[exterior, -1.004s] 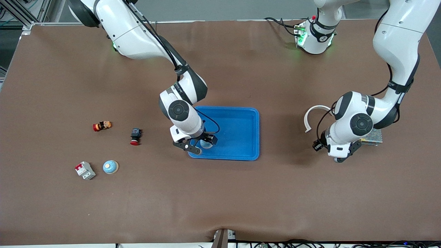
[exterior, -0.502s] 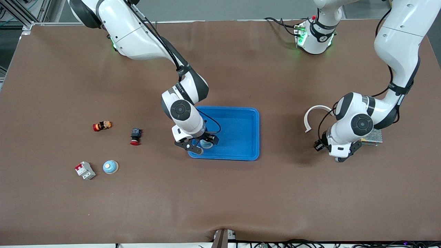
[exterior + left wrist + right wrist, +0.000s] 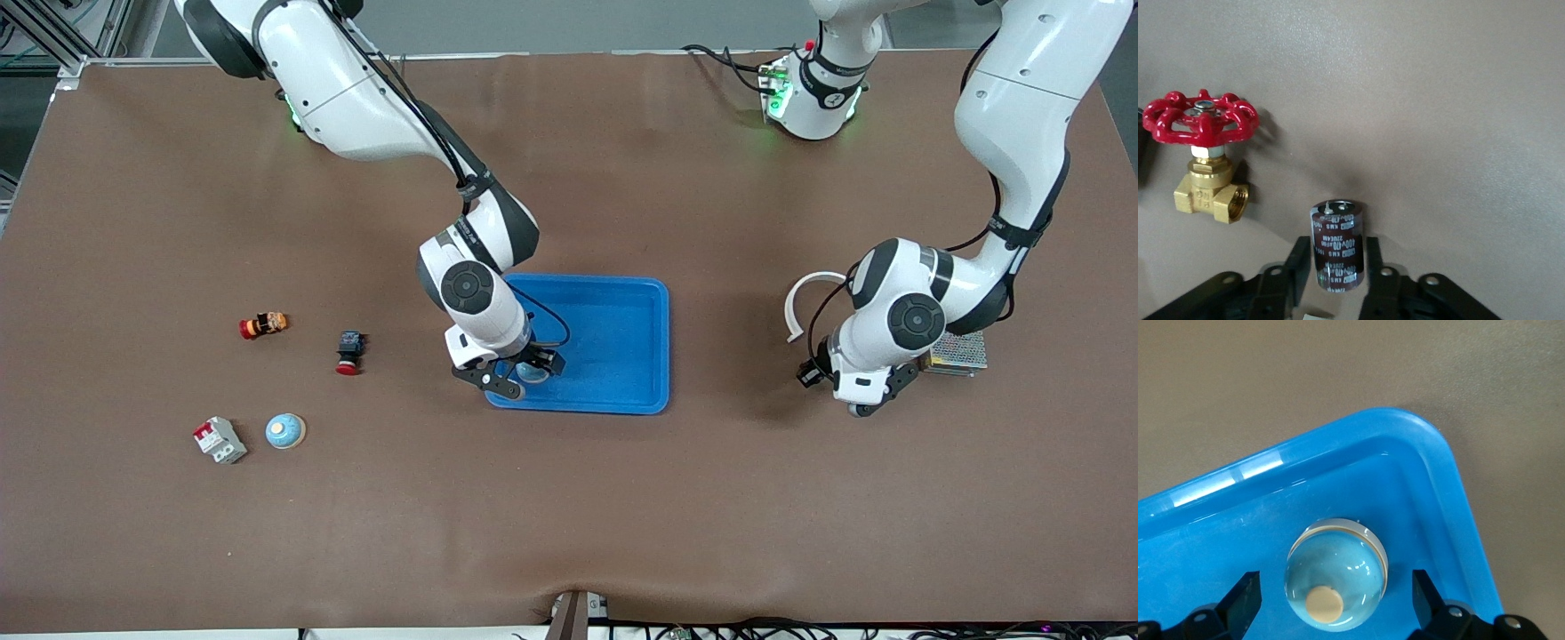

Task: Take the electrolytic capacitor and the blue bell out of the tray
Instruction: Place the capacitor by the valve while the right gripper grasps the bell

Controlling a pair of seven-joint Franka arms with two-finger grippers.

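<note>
The capacitor (image 3: 1336, 227), a dark brown cylinder with white print, lies on its side on the brown table between the fingers of my left gripper (image 3: 1337, 248). The jaws are open, with a thin gap on one side. In the front view the left gripper (image 3: 855, 407) is low over the table toward the left arm's end, and the capacitor is hidden under the hand. The bell (image 3: 1336, 583), a light-blue dome with a beige button, sits in a corner of the blue tray (image 3: 1338, 440). My right gripper (image 3: 1335, 587) is open wide around the bell without touching it. In the front view the right gripper (image 3: 520, 373) and the bell (image 3: 532, 372) are over the tray (image 3: 662, 347).
A brass valve (image 3: 1205, 167) with a red handwheel stands beside the capacitor. A white curved strip (image 3: 813, 293) and a perforated metal box (image 3: 958, 352) lie by the left hand. Toward the right arm's end lie two red-tipped parts (image 3: 264, 325) (image 3: 349, 352), a breaker (image 3: 220, 440) and another blue bell (image 3: 285, 431).
The left hand has shifted a little toward the tray. The right hand has edged slightly away from the front camera over the tray's corner, jaws still wide.
</note>
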